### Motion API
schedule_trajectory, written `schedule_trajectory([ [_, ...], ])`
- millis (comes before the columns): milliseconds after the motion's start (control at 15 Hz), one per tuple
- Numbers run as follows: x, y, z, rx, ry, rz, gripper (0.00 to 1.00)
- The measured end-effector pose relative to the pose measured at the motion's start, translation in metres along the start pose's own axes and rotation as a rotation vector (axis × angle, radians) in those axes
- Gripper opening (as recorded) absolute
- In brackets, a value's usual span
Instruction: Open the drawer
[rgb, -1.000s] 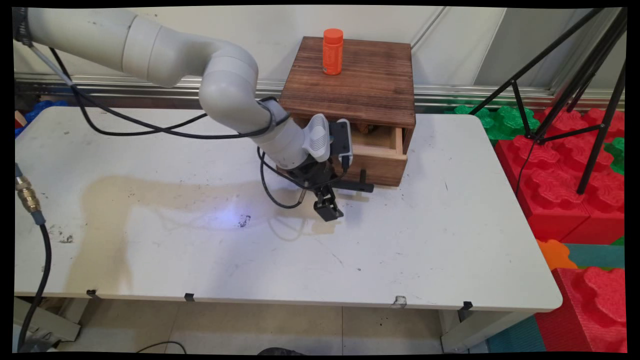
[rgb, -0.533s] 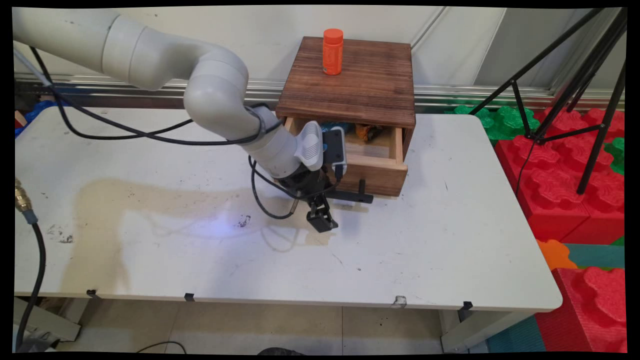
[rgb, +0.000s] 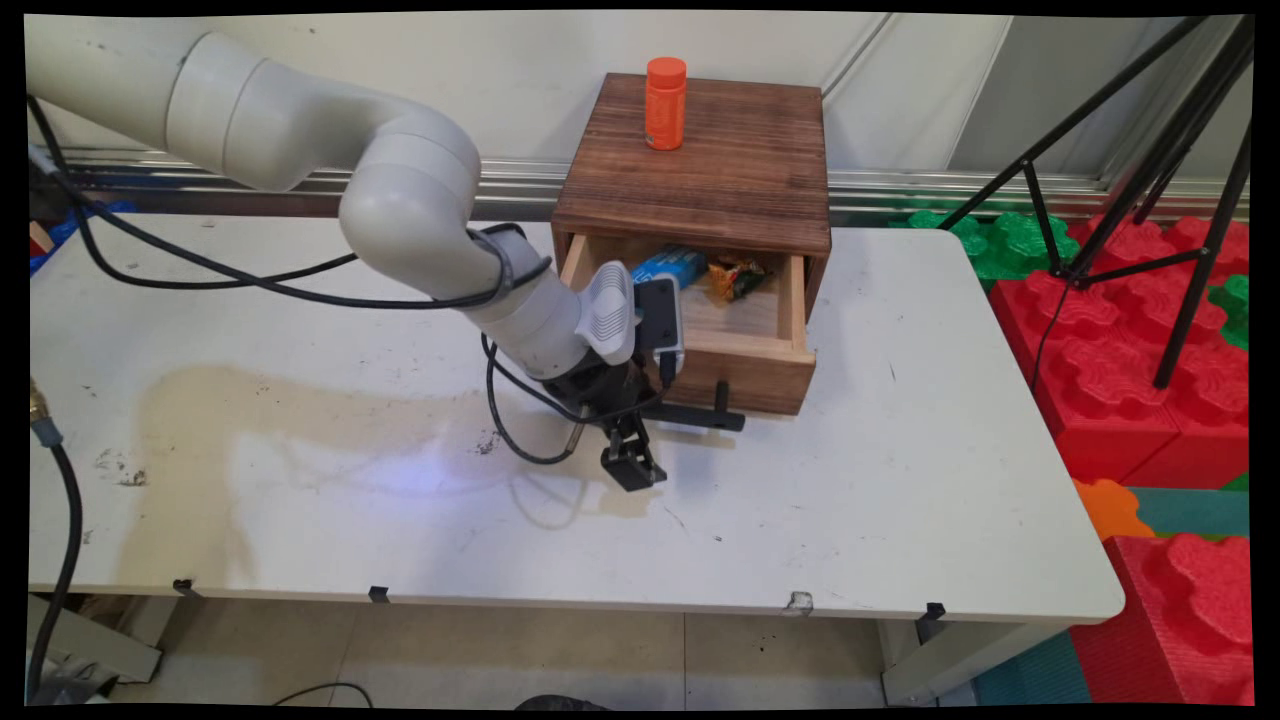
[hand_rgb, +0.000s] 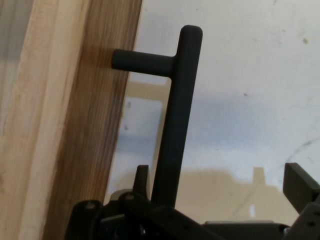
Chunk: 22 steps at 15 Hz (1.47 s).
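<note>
Black two-finger gripper spread wide around the black T-shaped bar handle of the open light-wood drawer, one finger well clear of the bar. Inside the drawer, a blue packet beside an orange-green snack packet. Atop the dark wooden cabinet on the white desk, an upright orange bottle.

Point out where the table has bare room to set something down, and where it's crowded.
Bare: the white table along its near edge, and its right part beside the brown wooden drawer box. Crowded: in front of the pulled-out drawer, where the black claw is at the black bar handle. A small orange bottle stands at the back of the box top; the rest is bare.
</note>
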Motion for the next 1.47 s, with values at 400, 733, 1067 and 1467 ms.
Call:
schedule_trajectory([
  [400, -0.001, 0.021, -0.006, -0.024, -0.003, -0.01, 1.0],
  [733, 0.001, 0.037, -0.01, -0.044, -0.004, -0.018, 1.0],
  [1067, 0.002, 0.052, -0.014, -0.063, -0.008, -0.024, 1.0],
  [1467, 0.004, 0.069, -0.02, -0.085, -0.016, -0.03, 1.0],
])
